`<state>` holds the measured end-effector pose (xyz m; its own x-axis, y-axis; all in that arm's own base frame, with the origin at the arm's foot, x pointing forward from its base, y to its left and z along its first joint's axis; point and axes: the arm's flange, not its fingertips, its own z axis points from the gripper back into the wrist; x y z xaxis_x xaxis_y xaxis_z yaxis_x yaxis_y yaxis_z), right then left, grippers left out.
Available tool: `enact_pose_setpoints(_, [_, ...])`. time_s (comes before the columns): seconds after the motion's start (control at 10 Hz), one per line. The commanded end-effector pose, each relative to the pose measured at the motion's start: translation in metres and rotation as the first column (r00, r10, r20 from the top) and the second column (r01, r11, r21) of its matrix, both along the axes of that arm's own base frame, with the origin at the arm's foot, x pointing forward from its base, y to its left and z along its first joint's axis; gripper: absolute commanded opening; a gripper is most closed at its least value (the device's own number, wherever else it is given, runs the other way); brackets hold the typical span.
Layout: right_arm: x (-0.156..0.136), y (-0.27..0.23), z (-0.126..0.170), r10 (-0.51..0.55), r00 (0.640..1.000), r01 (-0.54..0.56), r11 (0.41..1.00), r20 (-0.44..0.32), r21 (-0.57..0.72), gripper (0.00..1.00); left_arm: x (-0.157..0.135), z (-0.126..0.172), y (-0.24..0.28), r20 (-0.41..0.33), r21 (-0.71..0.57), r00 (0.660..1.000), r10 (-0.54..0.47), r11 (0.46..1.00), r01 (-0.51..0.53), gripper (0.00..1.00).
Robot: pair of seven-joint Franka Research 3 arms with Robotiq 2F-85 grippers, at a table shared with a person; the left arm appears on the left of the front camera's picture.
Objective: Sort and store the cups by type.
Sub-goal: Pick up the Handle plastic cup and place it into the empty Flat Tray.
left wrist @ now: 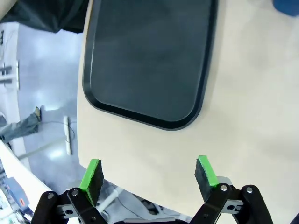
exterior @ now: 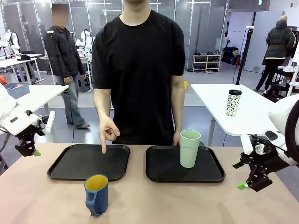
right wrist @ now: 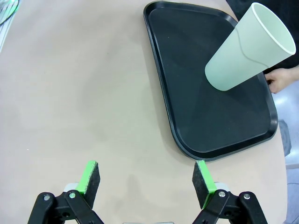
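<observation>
A tall pale mint-green tumbler (exterior: 189,148) (right wrist: 249,48) stands upright on the right black tray (exterior: 161,175) (right wrist: 196,112). A dark blue mug (exterior: 96,194) with a yellow inside sits on the bare table in front of the left black tray (exterior: 70,168) (left wrist: 145,60); a sliver of the mug (left wrist: 286,5) shows in the left wrist view. The person's hand (exterior: 108,133) points a finger down at the left tray. My left gripper (exterior: 29,149) (left wrist: 150,176) hangs open over the table's left edge. My right gripper (exterior: 250,179) (right wrist: 147,179) is open at the table's right side, holding nothing.
A white black-speckled tumbler (exterior: 233,102) with a black lid stands on a separate white table behind. The person stands at the far edge, the other hand (right wrist: 280,79) by the right tray. Bare tabletop lies between the trays and around the mug.
</observation>
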<state>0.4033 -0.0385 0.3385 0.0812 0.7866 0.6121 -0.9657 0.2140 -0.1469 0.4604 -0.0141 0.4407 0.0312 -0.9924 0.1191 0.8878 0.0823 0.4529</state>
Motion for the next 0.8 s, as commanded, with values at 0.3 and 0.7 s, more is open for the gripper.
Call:
enact_pose_setpoints(0.3, [0.001, 0.001, -0.002, -0.001, 1.0, 0.001, 1.0, 0.011, 0.004, 1.0, -0.012, 0.0, 0.02, -0.042, 0.08, 0.998, -0.056, 0.995, 0.059, 1.0])
enact_pose_setpoints(0.7, [0.001, 0.001, -0.002, -0.001, 1.0, 0.001, 1.0, 0.011, 0.004, 1.0, -0.01, -0.007, 0.01, -0.053, 0.029, 0.995, -0.084, 0.996, 0.085, 1.0])
